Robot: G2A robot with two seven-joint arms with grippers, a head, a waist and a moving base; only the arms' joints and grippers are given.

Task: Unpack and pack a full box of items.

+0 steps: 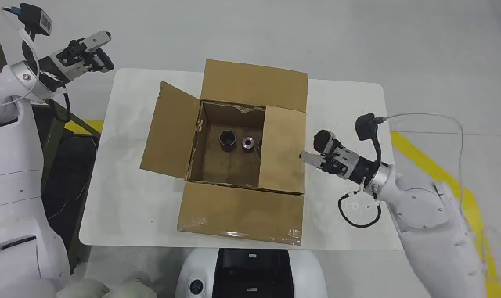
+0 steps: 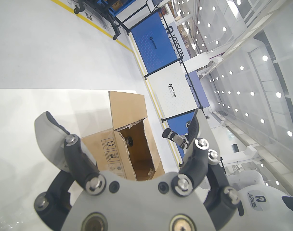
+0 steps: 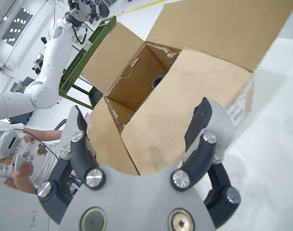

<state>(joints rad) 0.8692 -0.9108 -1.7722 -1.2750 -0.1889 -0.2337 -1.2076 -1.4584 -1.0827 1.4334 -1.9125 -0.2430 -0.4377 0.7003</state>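
I'm holding left gripper [image 1: 98,41] apart beyond surface [image 1: 133,212] far-left corner | right gripper [image 1: 307,157] apart beside box [image 1: 235,212] sitting mid-surface

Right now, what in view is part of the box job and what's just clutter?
Job: cardboard box, three flaps open, right flap folded in over the opening; dark ring and smaller metal cylinder inside it; right gripper, open, beside the box; left gripper, open, away from the box.
Lying about: green frame; blue panels; yellow floor line.
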